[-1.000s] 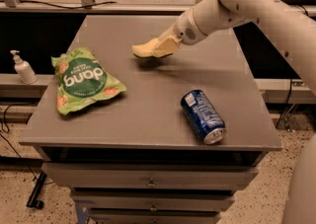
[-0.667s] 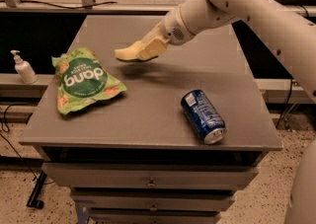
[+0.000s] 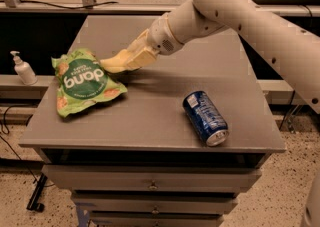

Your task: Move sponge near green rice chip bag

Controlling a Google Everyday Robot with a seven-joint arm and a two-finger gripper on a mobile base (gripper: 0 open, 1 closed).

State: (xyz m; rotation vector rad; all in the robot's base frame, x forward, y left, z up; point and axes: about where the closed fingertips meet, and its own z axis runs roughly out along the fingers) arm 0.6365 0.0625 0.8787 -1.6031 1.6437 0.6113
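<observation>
Releasing the sponge (image 3: pixel 110 65) at its right end, the tool (image 3: pixel 126 61) hangs low over the grey surface (image 3: pixel 150 116), its pale yellow fingers opening around the pad. The sponge is small, soft and pale yellow with rounded, wavy edges, and its free left end is just beside the upper right corner of the green rice chip bag (image 3: pixel 85 83), which lies crinkled and flat. A blue can (image 3: pixel 205 117) lies on its side, well apart to the right.

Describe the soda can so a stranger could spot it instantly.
Start at the grey drawer cabinet's top. The pincer hovers at its left by the green chip bag; the soda can lies on its side near the front right edge, the only blue, shiny cylinder there.
</observation>
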